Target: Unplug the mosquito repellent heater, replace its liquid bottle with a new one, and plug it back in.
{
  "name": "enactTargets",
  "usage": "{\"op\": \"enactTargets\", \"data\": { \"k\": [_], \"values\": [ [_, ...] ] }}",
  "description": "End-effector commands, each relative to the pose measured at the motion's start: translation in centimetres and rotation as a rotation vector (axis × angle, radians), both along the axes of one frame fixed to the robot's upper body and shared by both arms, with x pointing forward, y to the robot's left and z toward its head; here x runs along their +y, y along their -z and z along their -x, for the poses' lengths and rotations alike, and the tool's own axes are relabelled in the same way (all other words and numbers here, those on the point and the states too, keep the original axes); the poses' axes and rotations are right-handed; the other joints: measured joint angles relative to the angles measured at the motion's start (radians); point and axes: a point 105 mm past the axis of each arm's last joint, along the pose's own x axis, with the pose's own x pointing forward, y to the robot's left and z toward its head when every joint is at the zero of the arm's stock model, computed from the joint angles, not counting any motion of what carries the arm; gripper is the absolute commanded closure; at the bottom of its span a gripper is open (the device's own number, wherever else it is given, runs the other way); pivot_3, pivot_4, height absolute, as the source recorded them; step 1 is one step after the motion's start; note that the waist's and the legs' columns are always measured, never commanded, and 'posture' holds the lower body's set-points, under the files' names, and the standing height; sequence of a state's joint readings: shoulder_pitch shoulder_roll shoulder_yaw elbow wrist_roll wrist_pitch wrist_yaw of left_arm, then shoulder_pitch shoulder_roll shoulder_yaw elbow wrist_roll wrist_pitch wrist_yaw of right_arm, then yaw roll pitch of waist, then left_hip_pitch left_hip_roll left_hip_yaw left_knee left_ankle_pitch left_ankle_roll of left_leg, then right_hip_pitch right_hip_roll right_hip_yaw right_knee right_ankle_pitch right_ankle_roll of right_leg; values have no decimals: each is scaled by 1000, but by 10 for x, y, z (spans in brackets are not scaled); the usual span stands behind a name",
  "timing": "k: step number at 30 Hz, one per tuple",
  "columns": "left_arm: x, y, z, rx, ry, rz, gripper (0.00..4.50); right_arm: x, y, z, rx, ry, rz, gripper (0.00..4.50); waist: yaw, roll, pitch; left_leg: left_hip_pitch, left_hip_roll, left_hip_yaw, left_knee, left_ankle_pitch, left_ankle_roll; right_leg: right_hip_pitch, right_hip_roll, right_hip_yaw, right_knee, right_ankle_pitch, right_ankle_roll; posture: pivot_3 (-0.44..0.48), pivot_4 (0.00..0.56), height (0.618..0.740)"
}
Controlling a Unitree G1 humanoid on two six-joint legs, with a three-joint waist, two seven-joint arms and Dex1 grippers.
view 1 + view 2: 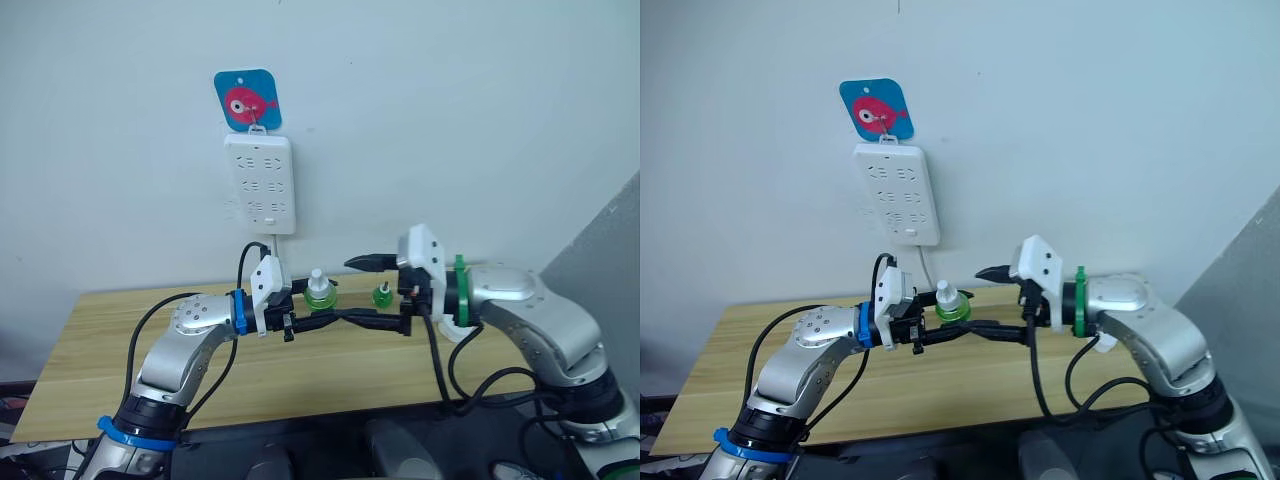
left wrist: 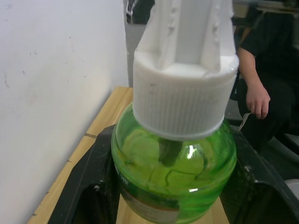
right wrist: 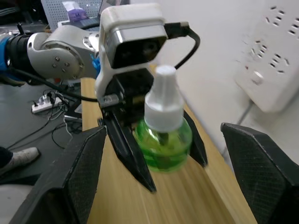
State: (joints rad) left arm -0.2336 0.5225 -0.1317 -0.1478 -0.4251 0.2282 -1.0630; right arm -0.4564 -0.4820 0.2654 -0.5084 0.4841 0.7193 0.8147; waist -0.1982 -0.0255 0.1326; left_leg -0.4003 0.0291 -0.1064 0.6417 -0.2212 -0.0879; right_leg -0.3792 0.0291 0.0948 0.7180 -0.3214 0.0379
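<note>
The left hand [image 3: 159, 154] is squeezing the round green glass bottle with the white cap [image 3: 163, 130], standing straight up high over the wooden bench [image 1: 100, 340], while the spread-open right hand [image 1: 985, 300] is moving right beside it.

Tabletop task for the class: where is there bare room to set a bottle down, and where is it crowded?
The table is bare at the robot's left end, beyond the left claw. Crowded: along the wall, where that claw holds the green bottle beside a second green bottle and the right claw.
</note>
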Motion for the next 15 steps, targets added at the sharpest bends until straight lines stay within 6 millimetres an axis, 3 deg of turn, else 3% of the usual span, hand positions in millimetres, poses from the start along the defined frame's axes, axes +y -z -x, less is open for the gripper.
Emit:
{"op": "enactTargets", "data": {
  "k": [1, 9, 15],
  "values": [
    [-6, -11, 3, -51, 31, 10, 2232, 14, -7, -4, -64, 14, -23, 421, 1, 0, 0, 0, 0, 0, 0, 0, 0, 0, 0, 0, 0, 0, 0, -183, 63, 710],
    [-7, -11, 5, -54, 38, 9, 2232, 30, -13, -19, -71, 62, -79, 421, 2, 0, 0, 0, 0, 0, 0, 0, 0, 0, 0, 0, 0, 0, 0, -174, 58, 710],
    [-6, -11, 5, -56, 33, 7, 2232, 16, -16, -25, -40, 82, -95, 421, 3, 0, 0, 0, 0, 0, 0, 0, 0, 0, -1, 0, 0, 0, 0, -171, 57, 710]
  ]
}}
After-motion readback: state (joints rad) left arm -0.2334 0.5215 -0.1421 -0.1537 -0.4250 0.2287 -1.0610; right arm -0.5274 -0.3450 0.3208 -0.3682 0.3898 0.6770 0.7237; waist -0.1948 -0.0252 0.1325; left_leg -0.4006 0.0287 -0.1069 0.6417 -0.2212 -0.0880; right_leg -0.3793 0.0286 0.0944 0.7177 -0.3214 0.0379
